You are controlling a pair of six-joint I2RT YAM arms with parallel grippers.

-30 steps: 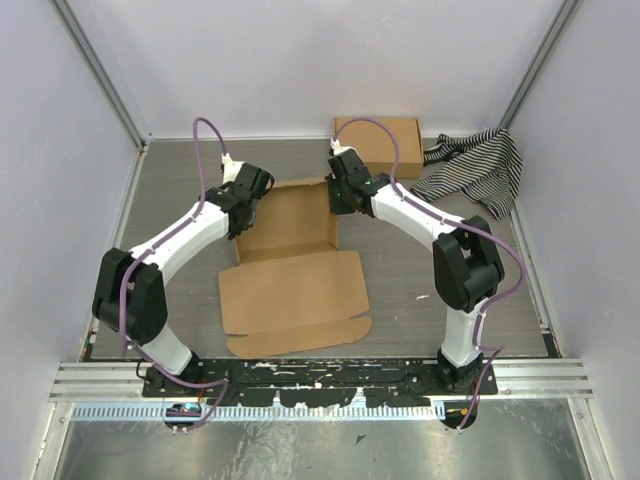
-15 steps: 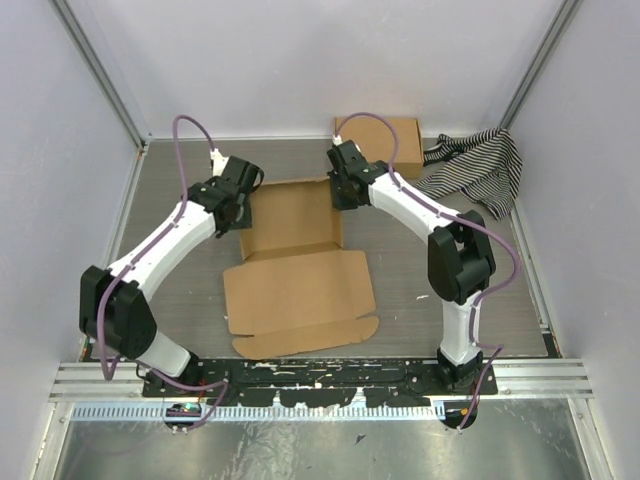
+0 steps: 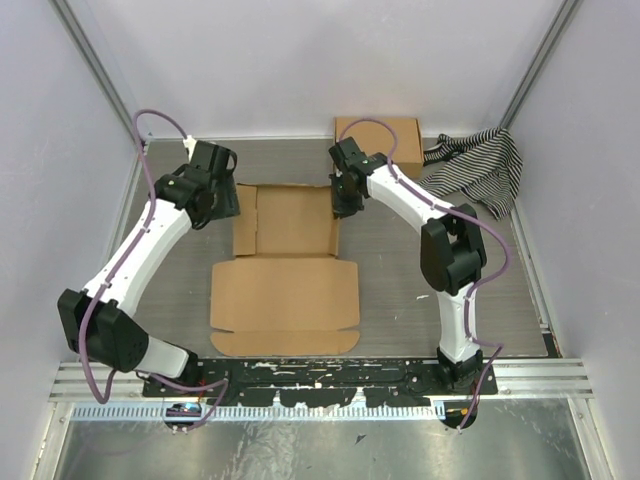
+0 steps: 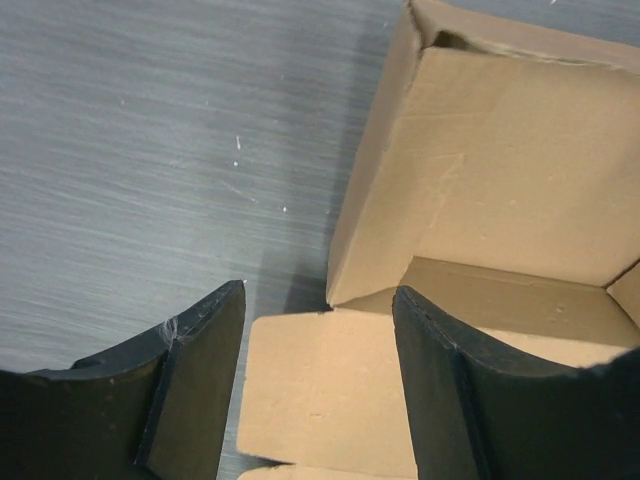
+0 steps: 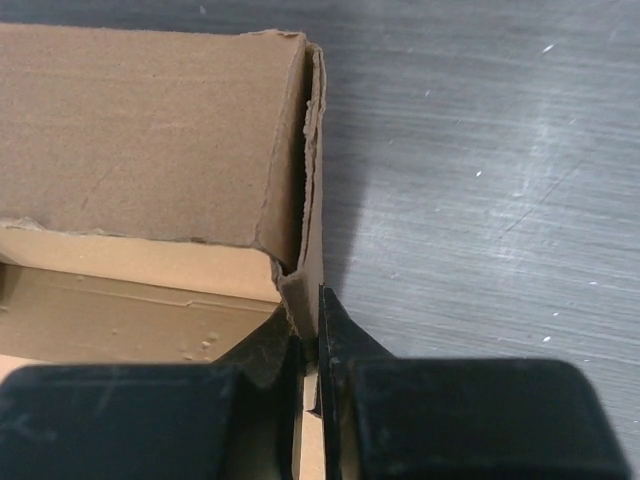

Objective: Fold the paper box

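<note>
Paper box, plain brown corrugated die-cut sheet: mid-bench, long axis running far edge to near edge, walled tray at the far end, lid flat toward the near edge. Right gripper: clamped on the tray's right wall. Left gripper: jaws apart, nothing between them.

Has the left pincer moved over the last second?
Yes. The left pincer has risen higher above the table.

The paper box lies mid-table; behind it to the right stands a second box, with the striped cloth on that box's right.
</note>
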